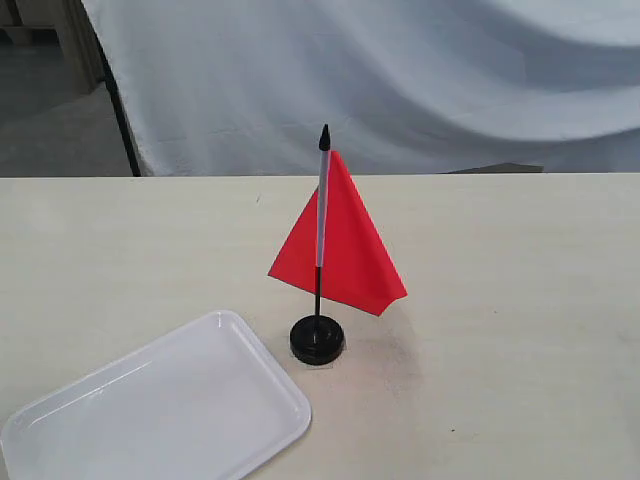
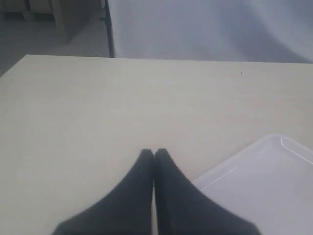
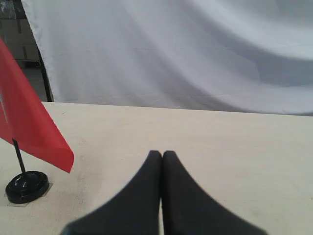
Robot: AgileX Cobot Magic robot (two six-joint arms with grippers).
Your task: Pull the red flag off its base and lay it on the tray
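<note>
left end effector [image 2: 154,154] hovering beside tray [image 2: 274,186], fingers together | right end effector [image 3: 162,154] hovering, fingers together | tray lying at worktop's [image 1: 520,300] near-left corner | red flag [image 1: 350,250] standing upright in base [image 1: 318,340], just beside tray, near middle of worktop | white cloth [image 1: 400,80] hanging beyond far edge
</note>
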